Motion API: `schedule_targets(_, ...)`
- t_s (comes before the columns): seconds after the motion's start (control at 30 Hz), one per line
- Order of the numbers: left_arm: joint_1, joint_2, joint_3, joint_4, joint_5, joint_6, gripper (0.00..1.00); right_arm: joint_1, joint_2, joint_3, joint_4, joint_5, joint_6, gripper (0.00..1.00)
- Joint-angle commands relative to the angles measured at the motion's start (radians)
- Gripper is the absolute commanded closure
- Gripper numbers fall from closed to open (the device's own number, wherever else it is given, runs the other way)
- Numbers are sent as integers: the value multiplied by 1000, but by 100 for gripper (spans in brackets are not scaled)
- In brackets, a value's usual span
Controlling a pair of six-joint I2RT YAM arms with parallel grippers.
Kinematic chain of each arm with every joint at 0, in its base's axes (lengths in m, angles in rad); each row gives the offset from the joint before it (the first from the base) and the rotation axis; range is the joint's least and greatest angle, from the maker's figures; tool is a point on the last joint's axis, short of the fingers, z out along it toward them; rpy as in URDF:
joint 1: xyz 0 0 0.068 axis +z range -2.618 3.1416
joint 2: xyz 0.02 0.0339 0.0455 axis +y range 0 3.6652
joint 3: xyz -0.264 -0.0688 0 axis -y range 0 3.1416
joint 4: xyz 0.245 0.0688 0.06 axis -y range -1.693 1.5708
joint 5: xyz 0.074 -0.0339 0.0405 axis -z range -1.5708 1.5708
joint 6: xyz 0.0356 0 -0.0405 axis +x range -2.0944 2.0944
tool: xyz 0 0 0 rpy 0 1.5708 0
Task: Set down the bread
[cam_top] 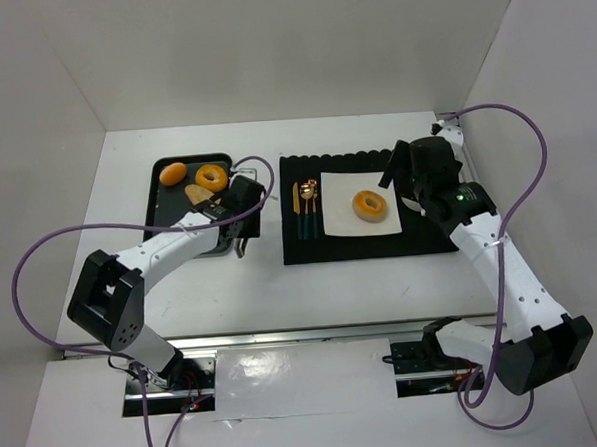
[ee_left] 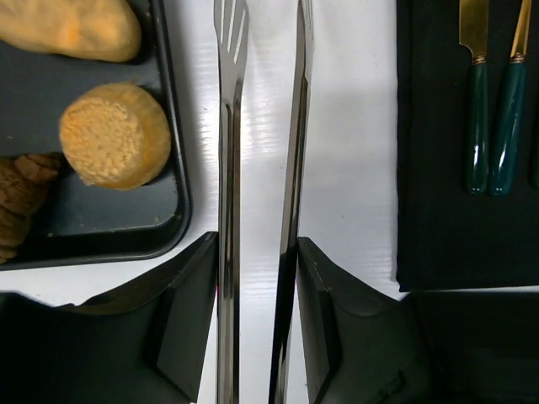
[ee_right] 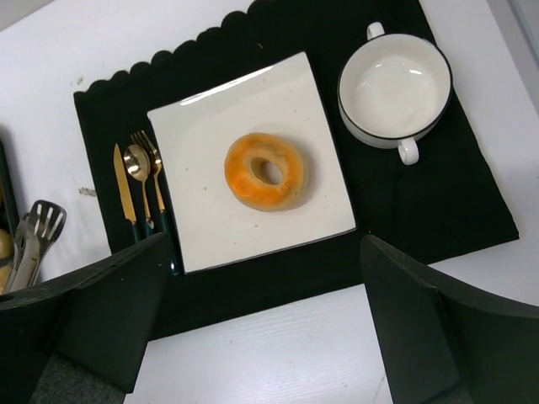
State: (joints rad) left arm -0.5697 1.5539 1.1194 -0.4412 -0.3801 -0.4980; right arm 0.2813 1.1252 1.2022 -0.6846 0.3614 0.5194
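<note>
Bread (ee_right: 266,171) is down on the white plate (ee_right: 210,227), so the placing looks done!
It lies flat at the plate's centre, a golden-orange ring with a paler hole rim. The left gripper (ee_left: 257,244), off the plate's left, clamps empty tongs (ee_left: 229,168). The right gripper (ee_right: 265,244) hovers above the plate, jaws spread and holding nothing. Only backing off seems left.

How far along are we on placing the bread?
Done, it seems: the bread lies flat on the plate, with nothing touching it. In hand: the left gripper grips the tongs, their tips empty, over bare table between tray and mat. The right gripper hangs open above the plate, holding nothing. Left: probably only parking the tongs.
</note>
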Motion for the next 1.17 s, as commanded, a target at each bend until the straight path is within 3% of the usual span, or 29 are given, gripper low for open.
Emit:
schedule_targets(0.0,2,11,-23,116,12,-59,48,-5,11,-7,57,-10,-1,0)
schedule_targets(0.27,-41,35,-44,64,64,-77,24,-5,30,-50,77,-48,-10,0)
schedule_targets(0.33,-50,46,-33,42,54,-96,10,-5,39,-59,100,-62,-25,0)
schedule_targets(0.43,-59,35,-12,9,43,-96,1,-5,71,-69,100,-75,-25,0)
schedule_targets(0.9,-36,-52,334,-217,0,-57,1,-5,130,-87,48,-18,5,0)
schedule_targets(1.13,-9,-43,407,-228,46,-88,1,-5,130,-150,59,-27,14,0)
